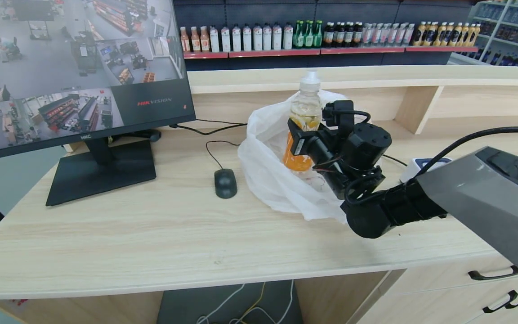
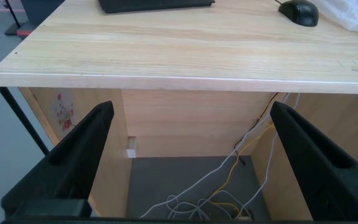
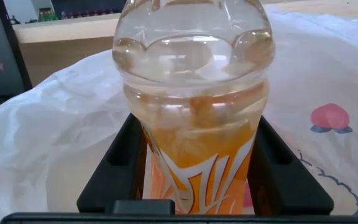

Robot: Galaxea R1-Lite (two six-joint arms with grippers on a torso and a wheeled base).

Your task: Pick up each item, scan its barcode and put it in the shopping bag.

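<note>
A clear bottle (image 1: 305, 118) with a white cap and an orange label stands upright, held over the mouth of the white plastic shopping bag (image 1: 271, 174) on the counter. My right gripper (image 1: 301, 131) is shut on the bottle's middle. In the right wrist view the bottle (image 3: 194, 118) sits between the two black fingers (image 3: 115, 168), with the bag (image 3: 61, 124) behind it. My left gripper (image 2: 191, 155) hangs open just past the counter's front edge, with nothing between its fingers.
A monitor (image 1: 74, 67) on a black stand takes up the counter's left. A black mouse (image 1: 225, 182) lies just left of the bag. A white and blue device (image 1: 423, 166) sits behind my right arm. Cables (image 2: 229, 186) hang under the wooden counter (image 2: 166, 50).
</note>
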